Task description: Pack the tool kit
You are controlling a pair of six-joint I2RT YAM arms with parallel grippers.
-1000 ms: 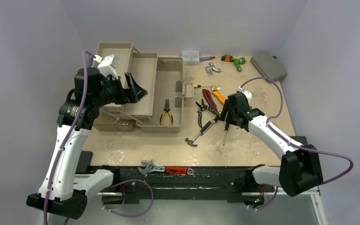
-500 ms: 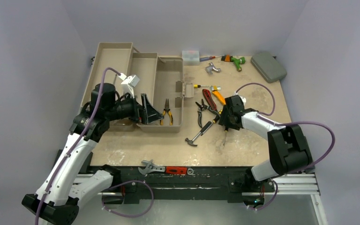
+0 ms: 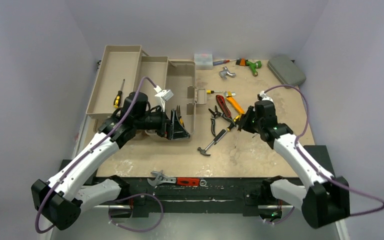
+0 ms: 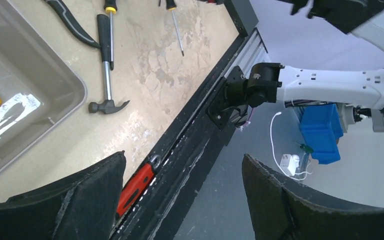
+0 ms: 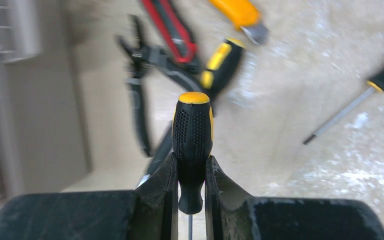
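We see the beige toolbox (image 3: 112,65) lying open on the far left of the table (image 3: 260,150), its trays folded out. Our left gripper (image 3: 176,129) hangs over the toolbox's near edge, jaws wide apart. Our right gripper (image 5: 190,172), near the hammer (image 3: 211,142), is clamped on a black-and-yellow screwdriver (image 5: 192,130).

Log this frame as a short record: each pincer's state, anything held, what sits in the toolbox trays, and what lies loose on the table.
left pincer: open, empty, above the near end of the toolbox
right pincer: shut on black-and-yellow screwdriver
far-left tray: yellow-handled screwdriver
loose on table: hammer, other hand tools right of the toolbox
near table edge: red-handled wrench
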